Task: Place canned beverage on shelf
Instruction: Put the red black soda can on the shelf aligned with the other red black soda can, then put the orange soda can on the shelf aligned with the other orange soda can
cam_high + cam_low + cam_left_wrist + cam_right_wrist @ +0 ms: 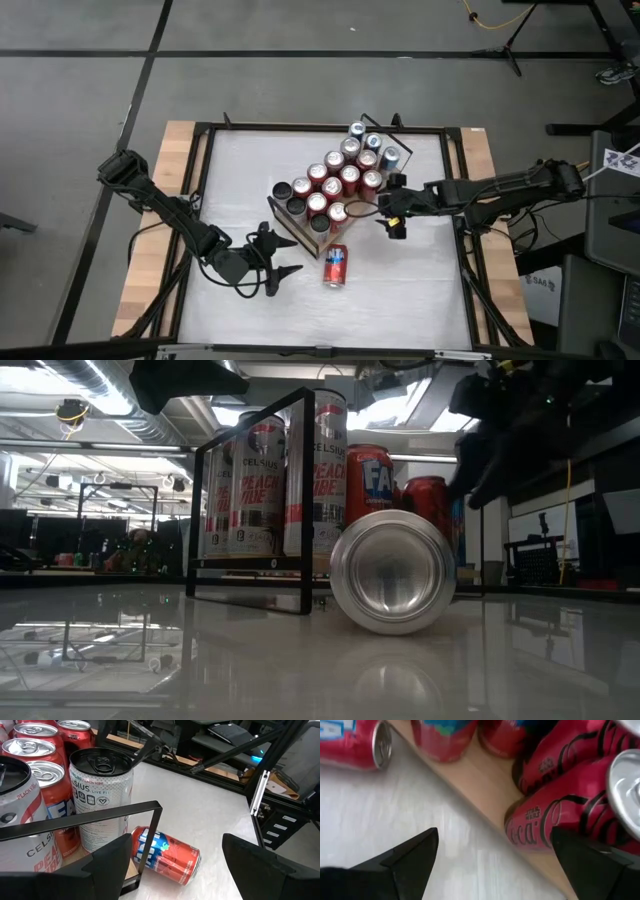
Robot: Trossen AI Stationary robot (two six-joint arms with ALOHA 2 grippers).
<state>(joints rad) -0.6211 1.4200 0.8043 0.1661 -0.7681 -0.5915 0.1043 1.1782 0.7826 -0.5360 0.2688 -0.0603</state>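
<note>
A red and blue can (336, 266) lies on its side on the white tabletop (420, 300), just beside the front edge of the shelf (300, 232) and outside its black wire rail (145, 851). In the high view its long axis runs roughly front to back across the tabletop, with 1 silver end (393, 571) facing the low camera.

The left gripper (283, 271) hovers well above the tabletop beside that can, which lies just off its fingertips toward the right arm. Its fingers (107, 867) are spread apart and hold nothing; the left wrist view looks straight past them at the can's side. The right gripper (392, 226) hovers at the shelf's right corner, near the standing cans, its fingers (412, 855) also spread and empty. Both are near, but the left is aimed at the can, so I judge it the arm for the pick.

The can looks undented, red with a blue and white label, its lettering unreadable. The shelf is nearly full with upright cans (340, 175), red ones and white ones. Being round and on its side, the can will likely roll if nudged across its axis.
</note>
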